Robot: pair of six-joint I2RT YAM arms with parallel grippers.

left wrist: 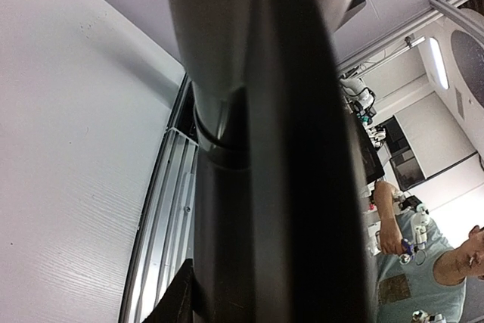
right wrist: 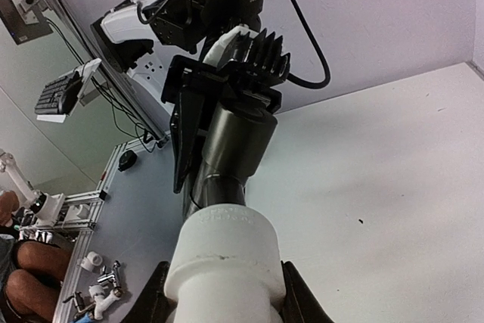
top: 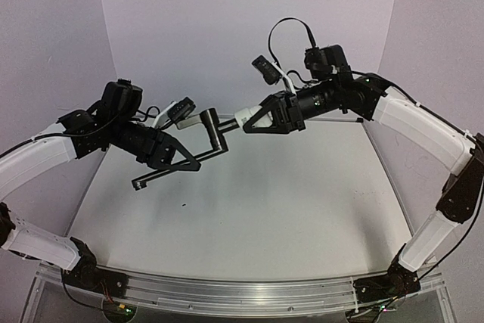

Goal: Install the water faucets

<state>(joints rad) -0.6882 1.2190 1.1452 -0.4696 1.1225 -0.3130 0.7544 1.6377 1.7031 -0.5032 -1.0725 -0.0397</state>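
The pipe is held in the air above the table, over its far left part. One end meets the white fitting. The left gripper is clenched on the pipe. The right gripper grasps the fitting, above the table's far middle.
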